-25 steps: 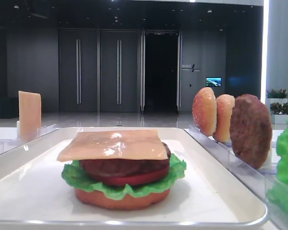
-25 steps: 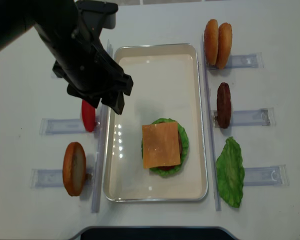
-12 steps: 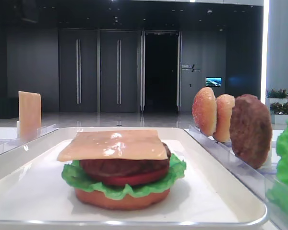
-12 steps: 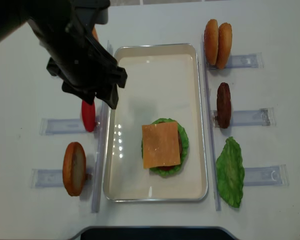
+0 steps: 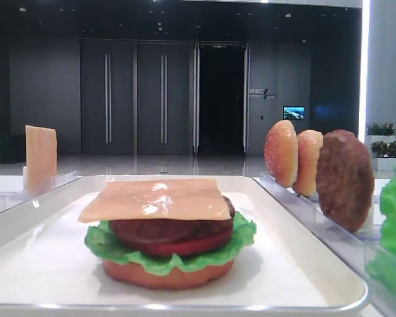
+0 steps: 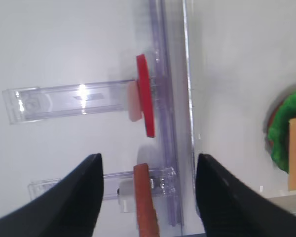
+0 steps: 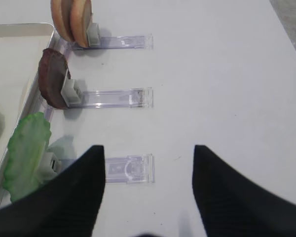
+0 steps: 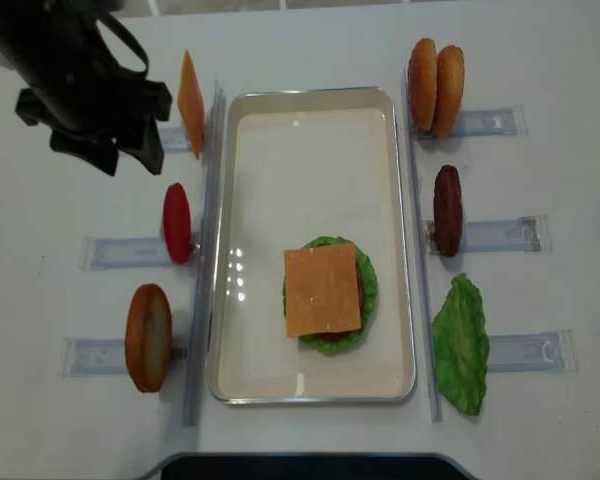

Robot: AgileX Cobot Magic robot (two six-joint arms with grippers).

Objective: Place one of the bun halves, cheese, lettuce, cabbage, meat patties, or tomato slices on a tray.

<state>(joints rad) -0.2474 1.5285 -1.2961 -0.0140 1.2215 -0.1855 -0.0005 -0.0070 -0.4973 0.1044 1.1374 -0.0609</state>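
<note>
Cheese atop burger on tray, left fingers wide, empty, well apart.

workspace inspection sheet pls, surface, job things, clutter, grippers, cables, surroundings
surface: white table, bare around the racks.
job's things: tray holds a stack of bun half, lettuce, tomato, patty, with cheese on top. On racks left of the tray: spare cheese slice, tomato slice, bun half. On the right: two bun halves, meat patty, lettuce leaf.
clutter: nothing seen beyond the clear racks.
grippers: left gripper open, empty, above the left racks; right gripper open, empty, over the table right of the tray.
cables: black cable looped at the left arm's wrist.
surroundings: dark hall with doors behind the table.
</note>
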